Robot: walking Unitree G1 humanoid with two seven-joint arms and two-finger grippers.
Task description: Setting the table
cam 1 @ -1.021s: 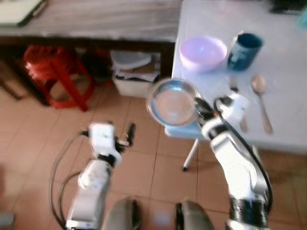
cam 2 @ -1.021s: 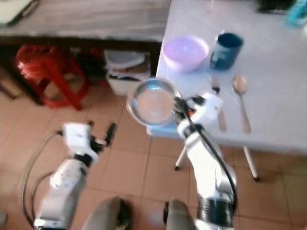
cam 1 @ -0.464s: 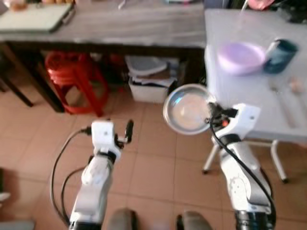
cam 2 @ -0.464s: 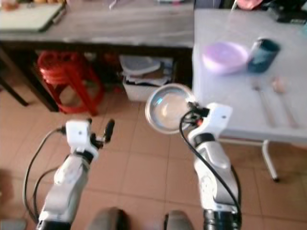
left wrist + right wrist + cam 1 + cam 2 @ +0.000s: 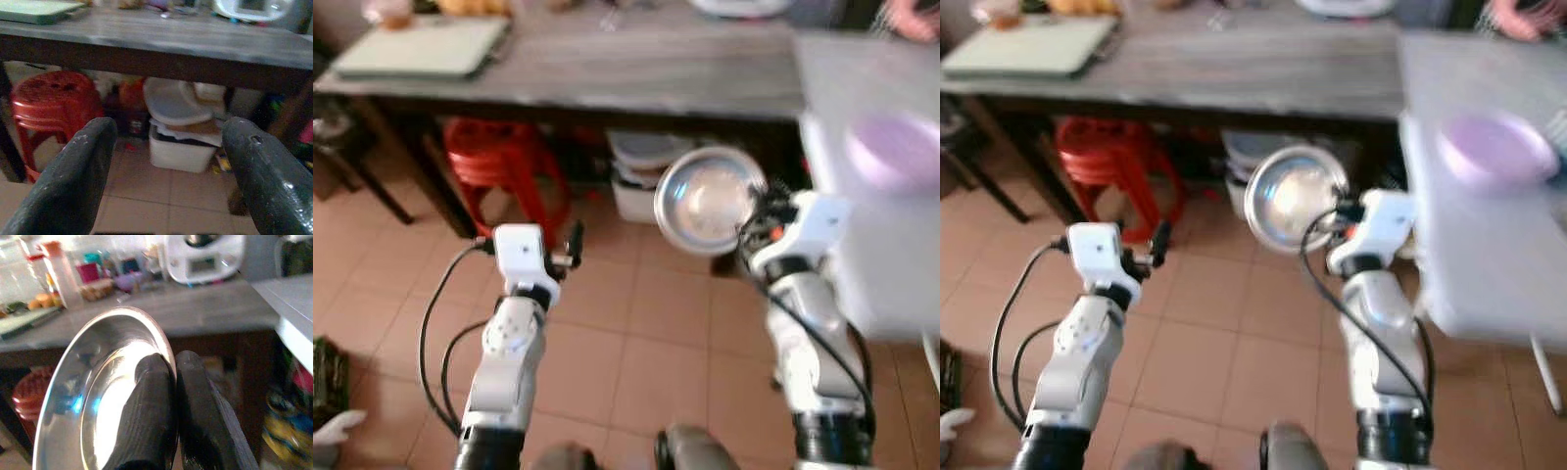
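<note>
Left eye view shows a long grey wooden table running across the back, with a white table at the right edge. On the white table sits a lilac bowl, blurred. Under the wooden table stand a red plastic stool and a white storage box with lids stacked on it. On the wooden table's left end lies a pale green tray. Over the tiled floor, the right gripper pinches the rim of a shiny steel plate, fingers closed on either side of its edge; the plate is held up, tilted, just left of the white table. The left gripper hovers low with fingers spread apart, holding nothing.
</note>
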